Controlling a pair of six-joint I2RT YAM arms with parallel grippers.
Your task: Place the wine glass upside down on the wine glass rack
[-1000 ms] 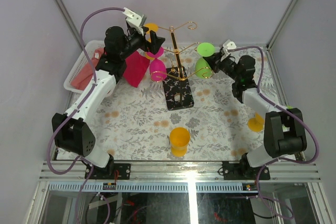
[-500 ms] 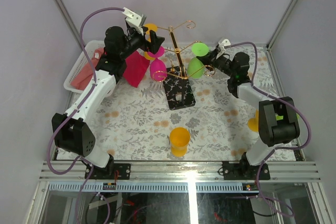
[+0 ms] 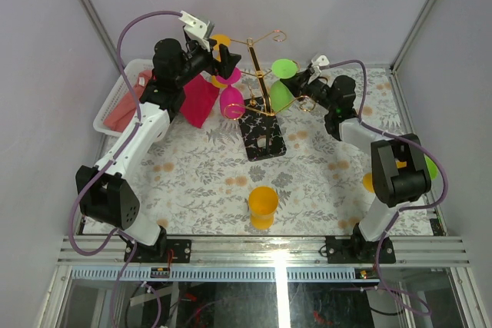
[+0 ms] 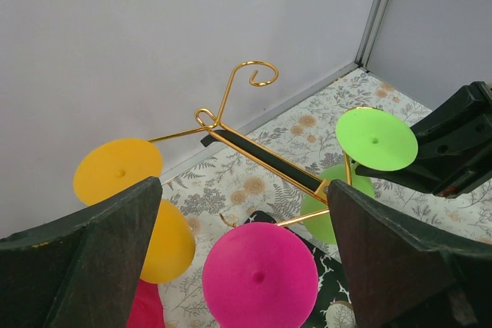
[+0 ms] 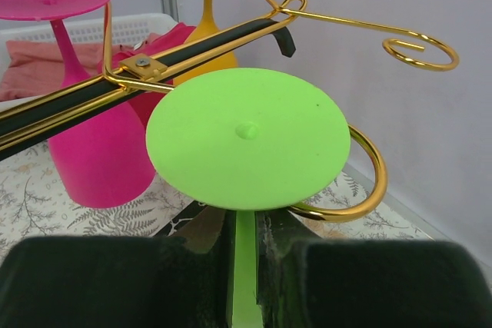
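**Item:** green wine glass (image 3: 279, 97), inverted with foot uppermost, at 3 o'clock of the wine glass rack (image 3: 261, 140) post. Its foot sits over a curled gold arm end (whether the stem is seated there cannot be told).
**Right gripper** (image 3: 298, 82): clenched on the stem.
**Left gripper** (image 3: 224, 62): released, spread wide at 9 o'clock, above the hung pink glass (image 3: 231, 102).

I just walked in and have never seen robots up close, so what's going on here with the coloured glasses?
The right gripper holds a green wine glass upside down by its stem, at an arm of the gold wire rack; whether it is hooked yet is unclear. The left gripper sits open above a pink glass that hangs on the rack beside an orange glass. A second orange glass stands on the table.
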